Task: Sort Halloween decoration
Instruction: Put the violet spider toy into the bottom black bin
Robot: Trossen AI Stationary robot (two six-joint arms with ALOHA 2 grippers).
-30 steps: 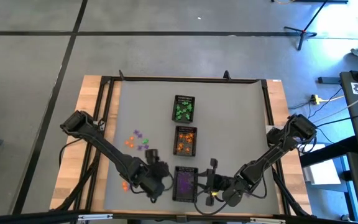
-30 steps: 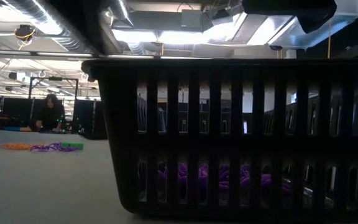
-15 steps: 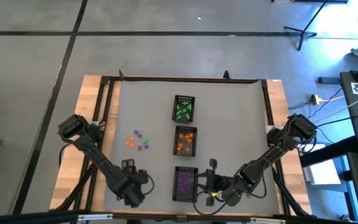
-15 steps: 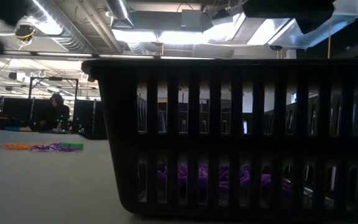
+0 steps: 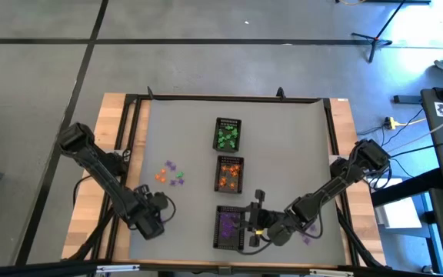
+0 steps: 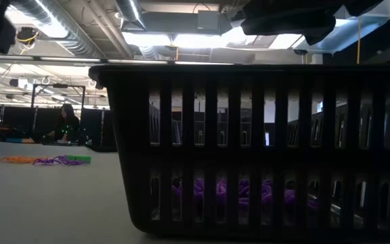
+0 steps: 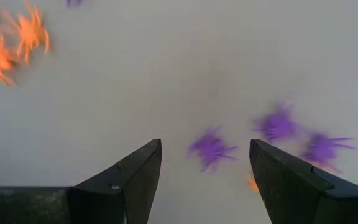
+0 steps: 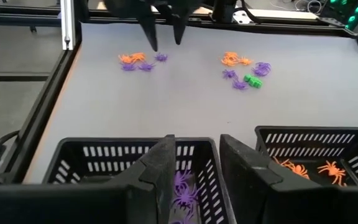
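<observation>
From above, the left tool is seen low over the counter near loose trinkets; the right tool is held over the purple tray; in the left wrist view, spread fingers flank a purple spider; in the right wrist view, parted, empty fingers hang above purple spiders.

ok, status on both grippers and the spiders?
Left gripper open over loose purple spiders. Right gripper above purple tray, seemingly empty. Nothing blocking.
</observation>
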